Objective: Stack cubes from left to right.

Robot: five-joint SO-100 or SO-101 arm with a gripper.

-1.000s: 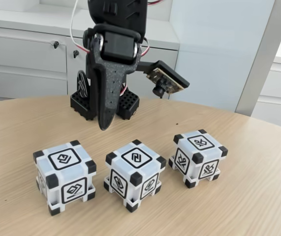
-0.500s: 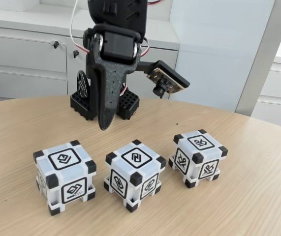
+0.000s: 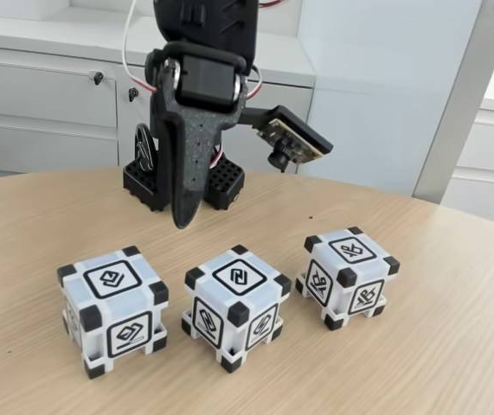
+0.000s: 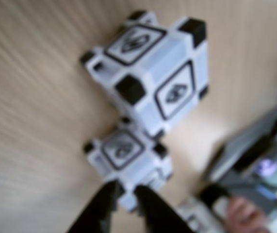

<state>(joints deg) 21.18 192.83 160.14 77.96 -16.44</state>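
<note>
Three white cubes with black corners and black glyphs stand in a row on the wooden table point(image 3: 454, 346): a left cube point(image 3: 112, 316), a middle cube point(image 3: 234, 303) and a right cube point(image 3: 346, 277). All rest apart on the table. My black gripper point(image 3: 180, 223) hangs point-down behind and above the gap between the left and middle cubes, fingers slightly apart and holding nothing. The blurred wrist view has my gripper point(image 4: 125, 191) at the bottom edge, just over a smaller-looking cube point(image 4: 126, 153), with a larger-looking cube point(image 4: 153, 73) beyond it.
The arm's black base point(image 3: 221, 186) stands on the table behind the gripper, and the wrist camera point(image 3: 285, 143) sticks out to the right. Grey cabinets point(image 3: 39, 95) line the back. A person's hand point(image 4: 240, 213) shows at the lower right of the wrist view.
</note>
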